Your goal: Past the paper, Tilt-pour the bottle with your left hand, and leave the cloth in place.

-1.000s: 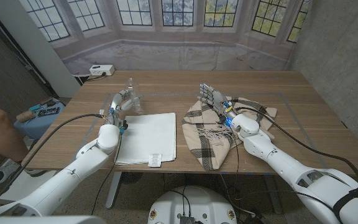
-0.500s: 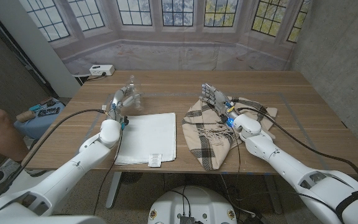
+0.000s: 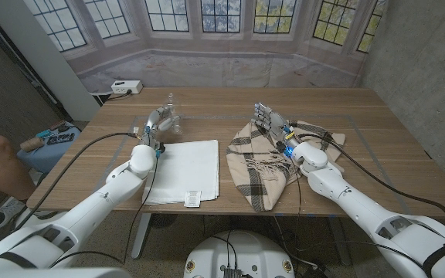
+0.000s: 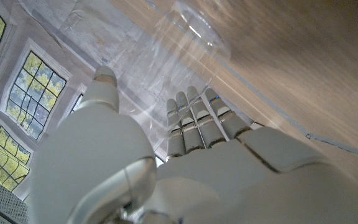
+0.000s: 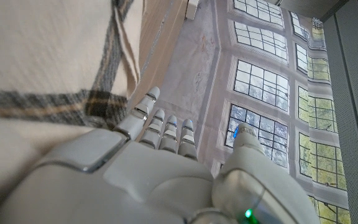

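bottle: clear bottle [image 3: 168,116] stands beyond the far edge of the paper [image 3: 185,170], on the tabletop [image 3: 377,116]; in the left wrist view it shows as a faint clear shape [image 4: 188,28]
left robot hand: the left robot hand [image 3: 157,123] is part open by the bottle, fingers [image 4: 194,118] not closed round it
step: tilt slowly from the wrist; keep the mouth past the paper
right robot hand: the right robot hand [image 3: 270,120] is spread over the cloth [image 3: 265,158], holding nothing; best kept idle so the cloth lies undisturbed

Glossy white arm shells, black cables, silver-grey fingers [image 3: 265,116] on both hands.
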You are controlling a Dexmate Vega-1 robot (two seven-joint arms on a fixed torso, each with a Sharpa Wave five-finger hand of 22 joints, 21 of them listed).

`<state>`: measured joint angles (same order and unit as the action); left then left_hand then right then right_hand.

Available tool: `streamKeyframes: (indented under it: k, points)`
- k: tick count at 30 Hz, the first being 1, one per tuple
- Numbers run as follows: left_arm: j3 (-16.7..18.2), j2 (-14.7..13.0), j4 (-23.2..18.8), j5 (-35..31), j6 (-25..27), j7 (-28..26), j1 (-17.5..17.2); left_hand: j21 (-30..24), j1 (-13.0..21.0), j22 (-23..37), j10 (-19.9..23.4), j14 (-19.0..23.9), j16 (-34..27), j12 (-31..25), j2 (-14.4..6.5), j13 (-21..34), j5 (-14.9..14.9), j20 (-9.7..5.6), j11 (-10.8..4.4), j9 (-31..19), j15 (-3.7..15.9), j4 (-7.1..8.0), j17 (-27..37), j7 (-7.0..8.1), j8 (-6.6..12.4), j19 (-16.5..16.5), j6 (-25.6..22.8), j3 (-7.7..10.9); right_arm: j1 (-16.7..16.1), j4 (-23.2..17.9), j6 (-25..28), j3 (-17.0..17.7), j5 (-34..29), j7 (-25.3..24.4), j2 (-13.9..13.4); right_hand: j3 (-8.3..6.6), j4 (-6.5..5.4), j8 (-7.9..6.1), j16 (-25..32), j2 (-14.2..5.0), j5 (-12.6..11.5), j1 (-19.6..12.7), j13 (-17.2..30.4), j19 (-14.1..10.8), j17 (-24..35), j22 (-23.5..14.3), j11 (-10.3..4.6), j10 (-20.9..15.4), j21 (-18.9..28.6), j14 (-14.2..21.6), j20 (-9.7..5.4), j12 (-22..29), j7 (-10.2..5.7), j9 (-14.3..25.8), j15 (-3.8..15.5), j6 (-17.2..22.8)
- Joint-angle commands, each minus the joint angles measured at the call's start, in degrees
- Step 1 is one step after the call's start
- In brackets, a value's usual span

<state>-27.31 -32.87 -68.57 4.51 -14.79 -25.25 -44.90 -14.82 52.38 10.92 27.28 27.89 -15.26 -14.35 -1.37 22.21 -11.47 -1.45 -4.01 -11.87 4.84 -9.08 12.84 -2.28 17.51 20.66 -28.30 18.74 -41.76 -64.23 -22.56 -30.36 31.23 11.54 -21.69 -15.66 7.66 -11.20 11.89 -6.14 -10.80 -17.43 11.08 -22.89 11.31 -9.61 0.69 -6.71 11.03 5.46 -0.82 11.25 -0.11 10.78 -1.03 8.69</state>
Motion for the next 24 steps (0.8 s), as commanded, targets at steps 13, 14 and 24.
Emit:
streamKeyframes:
  k: [13, 14, 24]
  points:
    - [-1.4, 0.9, 4.6, 2.9, -2.4, 3.1, 1.6, 0.7, 2.9, 0.1, -1.9, -2.3, 1.4, 0.8, -2.9, -0.1, -0.1, 0.39, -0.46, -0.4, -1.35, 0.14, -0.4, 2.95, -1.11, -1.5, -6.8, 0.44, 1.3, -3.3, 1.1, -0.8, -1.8, -0.9, -0.7, -0.5, -0.05, -0.22, -0.1, -0.31, 0.0, 0.0, 0.3, -0.5, 0.3, -0.2, 0.11, -0.2, 0.0, 0.1, 0.3, 0.1, -0.07, 0.3, -0.28, 0.7]
    - [-1.4, 0.9, 4.7, 3.1, -2.5, 3.3, 1.7, 0.8, 2.8, 0.1, -2.0, -2.4, 1.5, 0.9, -2.9, -0.1, 0.0, 0.39, -0.44, -0.4, -1.36, 0.14, -0.4, 3.02, -1.17, -1.6, -6.8, 0.41, 1.3, -3.3, 1.1, -0.8, -1.9, -0.9, -0.7, -0.51, -0.03, -0.21, -0.1, -0.3, 0.0, 0.0, 0.3, -0.5, 0.3, -0.2, 0.15, -0.2, 0.0, 0.1, 0.32, 0.1, -0.07, 0.3, -0.29, 0.6]
    - [-1.8, 0.6, 5.3, 3.5, -2.6, 4.8, 2.2, 1.5, 2.8, 0.1, -3.7, -4.7, 2.6, 1.5, -2.8, -0.2, 0.2, 0.54, 0.1, -0.4, -2.22, 0.29, -0.6, 3.16, -2.61, -3.3, -4.1, 0.01, 2.1, -2.0, 0.8, -0.7, -1.7, -0.4, -0.4, -0.52, 0.0, -0.21, -0.1, -0.33, 0.0, -0.1, 0.3, -0.5, 0.3, -0.2, 0.18, -0.2, 0.0, 0.1, 0.35, 0.1, -0.05, 0.3, -0.31, 0.6]
